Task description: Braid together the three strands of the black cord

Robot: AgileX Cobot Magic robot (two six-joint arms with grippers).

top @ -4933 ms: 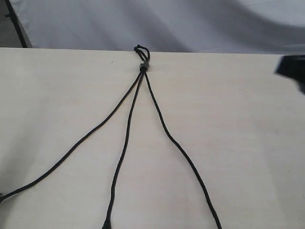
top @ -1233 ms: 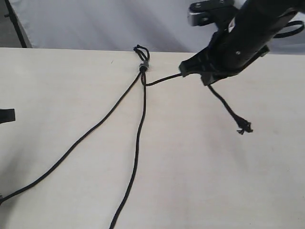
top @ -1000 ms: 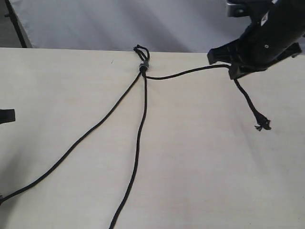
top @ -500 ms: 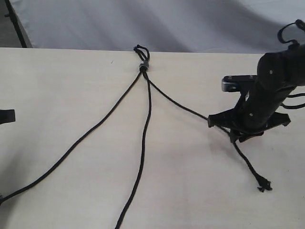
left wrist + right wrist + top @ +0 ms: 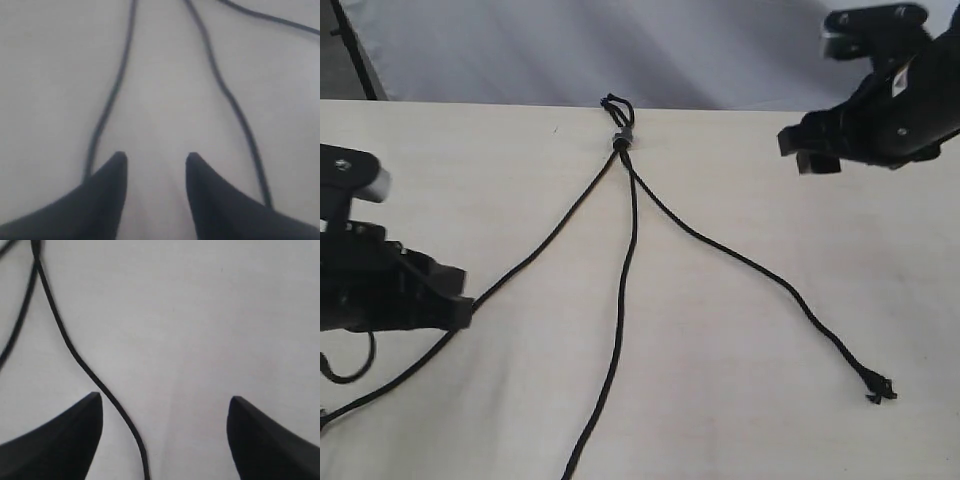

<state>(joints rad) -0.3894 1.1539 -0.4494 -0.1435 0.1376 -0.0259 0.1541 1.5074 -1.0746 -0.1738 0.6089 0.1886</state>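
The black cord lies on the pale table, its grey band [image 5: 620,139] near the far edge. From the band the three strands fan toward the near side. The left strand [image 5: 545,235] runs past the tip of my left gripper [image 5: 463,308]. In the left wrist view that gripper [image 5: 156,159] is open and holds nothing, with the left strand [image 5: 107,102] just outside one finger. The middle strand [image 5: 623,290] lies in a gentle curve. The right strand [image 5: 740,262] ends in a frayed knot [image 5: 880,388]. My right gripper [image 5: 808,152] hovers open at the back right; the right strand [image 5: 75,352] lies on the table under it.
The table's far edge [image 5: 470,102] meets a grey cloth backdrop [image 5: 620,50]. A dark frame post [image 5: 355,50] stands at the back left. Bare tabletop [image 5: 740,420] lies between the middle and right strands.
My right gripper has let go of the right strand and risen to the back right; the strand now lies flat. My left arm has come in from the left up to the left strand.
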